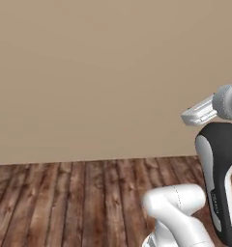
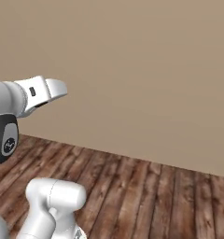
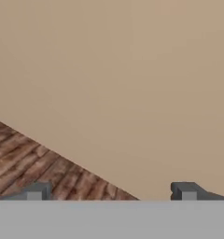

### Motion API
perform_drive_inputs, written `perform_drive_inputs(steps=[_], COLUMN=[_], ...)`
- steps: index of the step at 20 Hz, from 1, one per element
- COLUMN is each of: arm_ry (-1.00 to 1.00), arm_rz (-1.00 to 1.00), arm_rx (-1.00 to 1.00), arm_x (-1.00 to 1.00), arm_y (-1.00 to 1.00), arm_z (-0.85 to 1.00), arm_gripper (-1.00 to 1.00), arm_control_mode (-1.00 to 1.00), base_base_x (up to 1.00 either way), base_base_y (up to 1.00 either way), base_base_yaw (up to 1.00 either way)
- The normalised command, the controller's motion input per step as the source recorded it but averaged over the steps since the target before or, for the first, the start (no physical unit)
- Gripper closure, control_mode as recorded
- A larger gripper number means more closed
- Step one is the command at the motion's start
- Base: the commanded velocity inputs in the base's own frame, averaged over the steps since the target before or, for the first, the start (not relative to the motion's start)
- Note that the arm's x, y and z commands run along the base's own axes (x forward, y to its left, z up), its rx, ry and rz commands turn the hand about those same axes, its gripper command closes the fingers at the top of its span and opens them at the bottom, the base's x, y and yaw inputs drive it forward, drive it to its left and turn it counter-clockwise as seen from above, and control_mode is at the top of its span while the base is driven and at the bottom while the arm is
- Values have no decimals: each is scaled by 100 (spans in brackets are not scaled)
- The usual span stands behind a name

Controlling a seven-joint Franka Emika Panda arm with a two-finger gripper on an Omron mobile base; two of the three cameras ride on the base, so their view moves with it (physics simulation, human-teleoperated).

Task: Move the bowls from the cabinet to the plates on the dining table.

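My gripper point(image 3: 111, 191) is open, its two dark fingertips point(image 3: 37, 191) standing wide apart with nothing between them. It points at a bare tan wall, held well above the floor. In the left base view the white hand point(image 1: 200, 111) reaches left from the raised arm. In the right base view the same hand point(image 2: 46, 91) reaches right. The bowls, the cabinet, the plates and the dining table are out of view.
A plain tan wall point(image 1: 98, 72) stands ahead across both base views. Dark wooden plank floor point(image 2: 146, 196) runs from the wall's foot back to the base. In the hand view the floor point(image 3: 25, 163) shows at the lower left.
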Motion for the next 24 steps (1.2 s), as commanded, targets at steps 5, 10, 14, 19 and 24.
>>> perform_drive_inputs(steps=[5,10,14,19,24], arm_ry=[0,0,0,0,0], arm_rz=[0,0,0,0,0], arm_rx=[0,0,0,0,0], arm_x=[0,0,0,0,0], arm_y=[0,0,0,0,0], arm_z=[0,0,0,0,0], arm_gripper=[-100,-100,-100,-100,-100], arm_control_mode=[100,100,100,100,100], base_base_x=[0,0,0,0,0], base_base_y=[56,56,55,55,55], base_base_yaw=[35,35,35,36,36])
